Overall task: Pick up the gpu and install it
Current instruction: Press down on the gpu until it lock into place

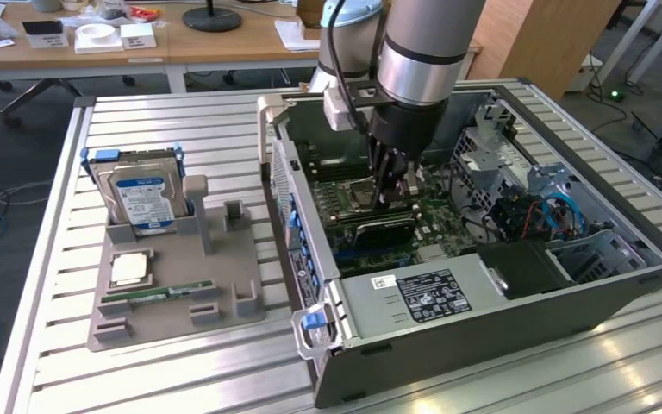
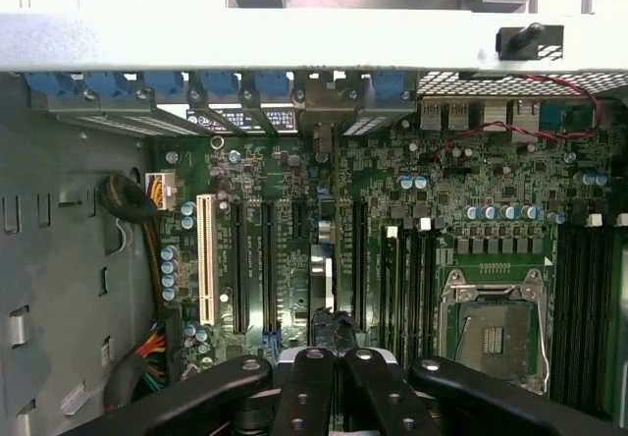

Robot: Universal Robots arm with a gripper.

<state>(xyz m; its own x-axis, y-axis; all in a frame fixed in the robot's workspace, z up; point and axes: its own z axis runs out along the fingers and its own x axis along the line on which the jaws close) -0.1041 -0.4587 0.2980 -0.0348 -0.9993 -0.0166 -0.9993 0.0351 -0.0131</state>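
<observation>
1. Open computer case lies on its side on a slatted metal table. The case is the landmark for everything below.
2. Arm reaches down into the case from above. Gripper is just over the motherboard, near its middle.
3. Tool state: fingers pressed together in the wrist view, with no gap between the tips. Closed. Whether they pinch the card's upper edge I cannot tell.
4. GPU: dark flat card standing on edge inside the case, directly under the gripper, running along the board. In the wrist view it reads as a thin dark sliver in line with one of the long black expansion slots, its far end meeting the bracket row at the case's rear wall.
5. Card looks upright and in line with the slot; whether it is fully seated cannot be judged.
6. CPU socket sits empty on the same board, beside the card and apart from it.
7. White slot lies on the other side of the card, several slots away.
8. Outside the case, on the exterior view's left: grey parts holder on the table, close beside the case.
9. On the holder: silver hard drive with blue-white label, upright; a CPU chip lying flat; a green RAM stick standing on its long edge.
</observation>
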